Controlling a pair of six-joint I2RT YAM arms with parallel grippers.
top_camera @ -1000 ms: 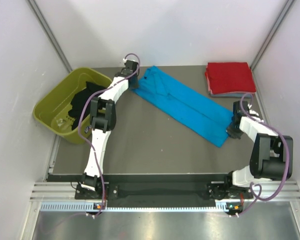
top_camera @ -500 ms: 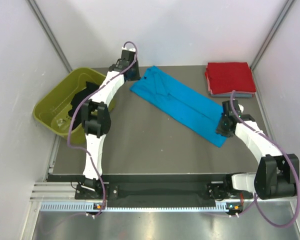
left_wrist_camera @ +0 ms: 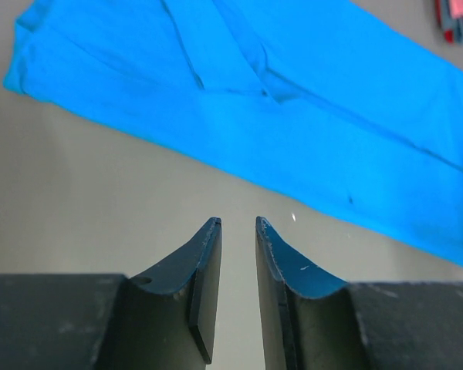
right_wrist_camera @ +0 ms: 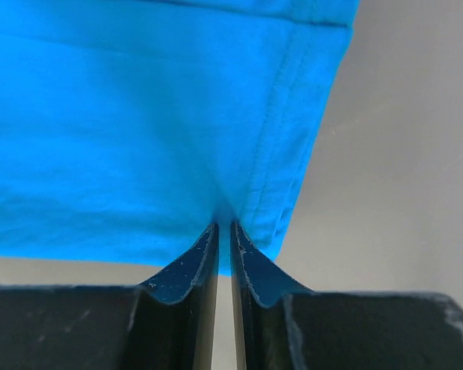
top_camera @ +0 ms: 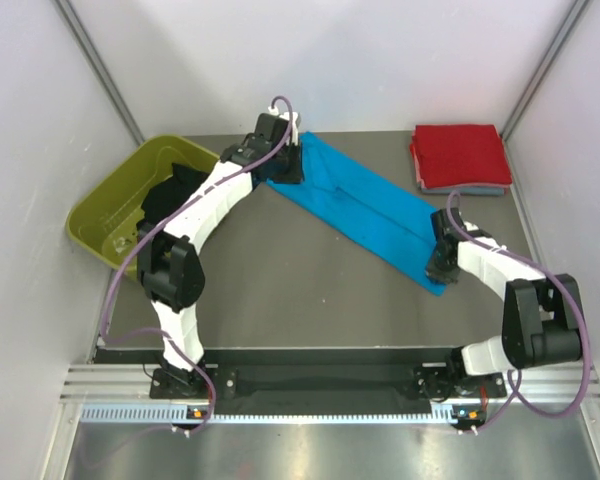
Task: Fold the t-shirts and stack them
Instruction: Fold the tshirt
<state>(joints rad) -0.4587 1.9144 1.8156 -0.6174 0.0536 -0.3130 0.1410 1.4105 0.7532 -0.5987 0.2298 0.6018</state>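
- Top external view gives you the whole layout: the turquoise t-shirt (top_camera: 365, 205) lies as a long, flat, soft band on the grey table (top_camera: 280, 290). One end sits just beside the olive-green tub (top_camera: 92, 215), and the rest runs diagonally away from it.
- That tub is smooth, hard plastic with rounded corners, and black cloth (top_camera: 168, 200) lies crumpled inside it.
- Well apart from the tub, past the band's far end, you've got the red t-shirt (top_camera: 458, 155) folded into a neat square, with a grey-blue edge (top_camera: 470, 190) peeking out beneath it.
- Left wrist view shows what the overhead hides. The left gripper (left_wrist_camera: 238, 222) has its jaws a narrow gap apart with nothing between them. Bare table lies under the tips, and the creased turquoise edge is just ahead of them.
- Right wrist view, at the end of the band farthest from the tub: the right gripper (right_wrist_camera: 224, 225) has its jaws shut and empty over the cloth beside the stitched hem near the corner. You can see the fabric lying flat under the tips.
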